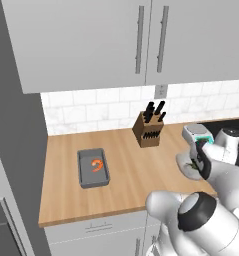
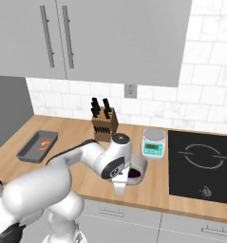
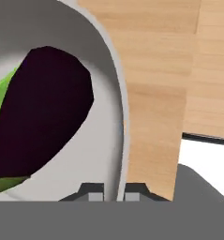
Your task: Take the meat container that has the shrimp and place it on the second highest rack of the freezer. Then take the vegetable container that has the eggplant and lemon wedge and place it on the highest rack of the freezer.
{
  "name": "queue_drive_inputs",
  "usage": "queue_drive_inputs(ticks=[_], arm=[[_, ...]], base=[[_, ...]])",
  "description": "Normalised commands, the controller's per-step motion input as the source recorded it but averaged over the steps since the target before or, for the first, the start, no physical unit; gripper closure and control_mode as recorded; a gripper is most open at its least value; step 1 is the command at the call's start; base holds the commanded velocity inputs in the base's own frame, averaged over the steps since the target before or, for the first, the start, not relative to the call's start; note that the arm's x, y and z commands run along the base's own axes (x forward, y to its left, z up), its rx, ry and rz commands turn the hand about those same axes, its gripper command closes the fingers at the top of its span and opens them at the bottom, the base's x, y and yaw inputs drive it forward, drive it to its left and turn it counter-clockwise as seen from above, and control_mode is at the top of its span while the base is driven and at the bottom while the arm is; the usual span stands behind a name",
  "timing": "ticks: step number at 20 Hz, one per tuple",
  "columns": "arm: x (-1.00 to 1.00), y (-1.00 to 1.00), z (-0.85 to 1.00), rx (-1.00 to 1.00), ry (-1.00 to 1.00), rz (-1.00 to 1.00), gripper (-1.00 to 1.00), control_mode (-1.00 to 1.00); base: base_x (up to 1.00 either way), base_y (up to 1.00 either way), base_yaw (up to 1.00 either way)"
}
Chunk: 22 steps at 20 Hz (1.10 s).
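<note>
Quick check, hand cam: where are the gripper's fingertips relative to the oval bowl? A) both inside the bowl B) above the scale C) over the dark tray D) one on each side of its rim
D: in the hand view the vegetable container's rim runs down between the two fingertips, with the eggplant inside the bowl.

We see open counter [image 1: 131,175] between the meat container [image 1: 93,168] and the vegetable container [image 2: 139,167]. The knife block [image 1: 148,131] and scale [image 2: 154,143] stand behind, near the bowl's far side.
</note>
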Motion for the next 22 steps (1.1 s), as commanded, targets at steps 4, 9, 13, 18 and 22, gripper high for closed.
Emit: queue_drive_inputs(ticks=[4,9,13,18,22], arm=[[0.01,0.00,1.00,0.02,0.03,0.00,1.00,-1.00],[-0.44,0.20,0.99,0.05,-0.08,0.00,1.00,-1.00],[-0.88,0.61,0.96,0.10,-0.29,0.00,1.00,-1.00],[-0.64,0.98,0.96,0.05,-0.35,0.05,1.00,-1.00],[-0.24,1.00,1.00,0.00,-0.22,0.11,1.00,-1.00]], base=[[0.00,0.00,0.00],[0.00,0.00,0.00],[0.00,0.00,0.00],[0.00,0.00,0.00],[0.00,0.00,0.00]])
